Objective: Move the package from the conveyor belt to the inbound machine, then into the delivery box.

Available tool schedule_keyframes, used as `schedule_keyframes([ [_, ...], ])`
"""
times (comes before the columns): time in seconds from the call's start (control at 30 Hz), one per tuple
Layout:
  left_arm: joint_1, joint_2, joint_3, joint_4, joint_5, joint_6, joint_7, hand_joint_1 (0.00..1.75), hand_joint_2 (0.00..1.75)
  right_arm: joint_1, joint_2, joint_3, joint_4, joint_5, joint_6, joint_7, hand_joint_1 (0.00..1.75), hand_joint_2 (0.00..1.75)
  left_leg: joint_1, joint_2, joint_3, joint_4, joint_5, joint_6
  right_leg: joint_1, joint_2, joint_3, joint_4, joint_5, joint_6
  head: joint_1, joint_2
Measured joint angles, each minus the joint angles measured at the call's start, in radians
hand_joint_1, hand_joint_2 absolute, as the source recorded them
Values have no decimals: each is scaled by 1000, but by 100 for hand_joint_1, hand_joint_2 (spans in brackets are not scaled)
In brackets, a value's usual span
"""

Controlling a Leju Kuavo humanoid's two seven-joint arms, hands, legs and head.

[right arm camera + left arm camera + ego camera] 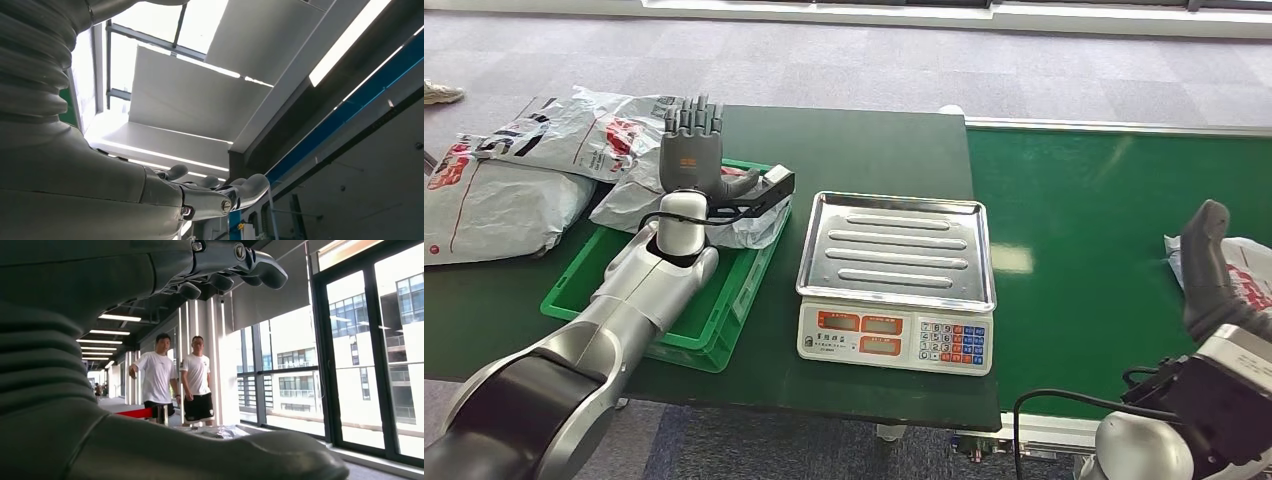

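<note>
Head view, lower right of the frame: the right hand (1214, 265) stands raised at the near edge of the green conveyor belt (1104, 240); its fingers look extended and empty, and the right wrist view shows the fingers (240, 187) only gently curved, holding nothing. Just beyond this hand, at the right edge of the frame, lies the package (1239, 270), a white bag with red print, resting on the belt; hand and package appear close, contact cannot be confirmed. Centre of the frame: the inbound machine (896, 262), a scale with a bare steel tray. Left of centre: the left hand (692, 140) is held roughly level over the green delivery box (714, 330), fingers straight and together, gripping nothing; white bags (514, 175) already lie in and beside that box.

Procedure, as judged: the pick is the current step; lower the right hand onto the package, close across the bag's bulk rather than a loose corner, since thin film is likely to slip; lift clear before carrying it to the tray.
</note>
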Motion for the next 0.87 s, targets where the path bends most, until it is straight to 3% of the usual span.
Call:
schedule_keyframes([
  [0.17,0,-1,4,-5,0,37,0,0,0,0,0,0,2,-1,0,-7,0,175,0,0,0,0,0,0,0,0,0,0,0,0,0,0],
  [0.27,4,-1,20,-26,19,136,-37,0,0,0,0,-1,7,-14,0,-29,0,175,0,0,0,0,0,0,0,0,0,0,0,0,0,0],
  [0.33,18,-7,52,-79,114,240,-169,0,0,0,0,-4,10,-34,0,-53,0,175,0,0,0,0,0,0,0,0,0,0,0,0,0,0],
  [0.43,56,-39,139,-219,450,283,-518,0,0,2,0,-14,15,-65,0,-91,0,175,0,0,0,0,0,0,0,0,-1,0,0,0,0,0],
  [0.53,109,-96,233,-407,911,123,-825,0,0,3,0,-28,25,-95,0,-123,0,175,0,1,-1,0,0,0,-1,1,-1,-1,0,0,0,0],
  [0.6,152,-126,274,-548,1136,-14,-906,0,0,4,-1,-35,33,-106,0,-131,0,175,0,1,-1,0,0,0,-1,1,-1,-1,0,0,0,0],
  [0.73,217,-159,314,-751,1299,-137,-930,0,175,3,-1,-39,50,-119,0,-128,0,175,0,1,-1,0,0,0,0,1,-1,-1,0,0,0,0],
  [0.77,233,-162,318,-791,1340,-169,-929,0,175,3,-1,-39,55,-130,0,-125,0,175,0,1,-1,-1,0,0,0,1,-1,-1,0,0,0,0],
  [0.83,276,-164,322,-870,1453,-261,-922,0,87,1,-2,-28,82,-195,1,-115,0,175,0,1,0,-1,0,0,0,1,0,-1,0,0,0,0],
  [0.87,288,-164,323,-889,1485,-287,-919,0,58,0,-2,-24,91,-217,1,-113,0,175,0,1,0,-2,0,0,0,1,0,-1,0,0,0,0],
])
